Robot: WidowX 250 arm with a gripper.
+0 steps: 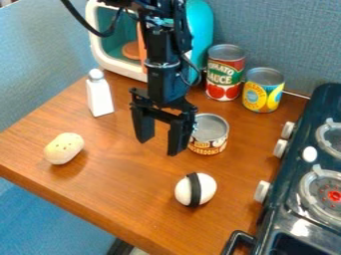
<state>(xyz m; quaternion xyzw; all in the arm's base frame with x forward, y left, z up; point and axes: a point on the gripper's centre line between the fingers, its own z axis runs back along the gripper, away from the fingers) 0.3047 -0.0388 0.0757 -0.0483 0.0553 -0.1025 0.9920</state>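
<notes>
From the camera view, the black gripper hangs over the middle of the brown surface. Its fingers are spread apart, and there is nothing between them. The short can stands upright just beside them, on the side near the stove. It is well back from the front edge of the surface. I can't tell if a finger touches it.

The short can looks like hard metal, so it should not squash. It may be a bit heavy if it is full, but I can't see inside. Its round side could be slippery. The best place to grab looks like the middle of the paper label, with one finger on each side, straight across. If just one finger bumps it, it might slide or tip.

Near the back edge stand a red can and a yellow can. A toy potato lies near the left corner. A white egg-shaped toy with a black band lies nearer the front edge.
</notes>
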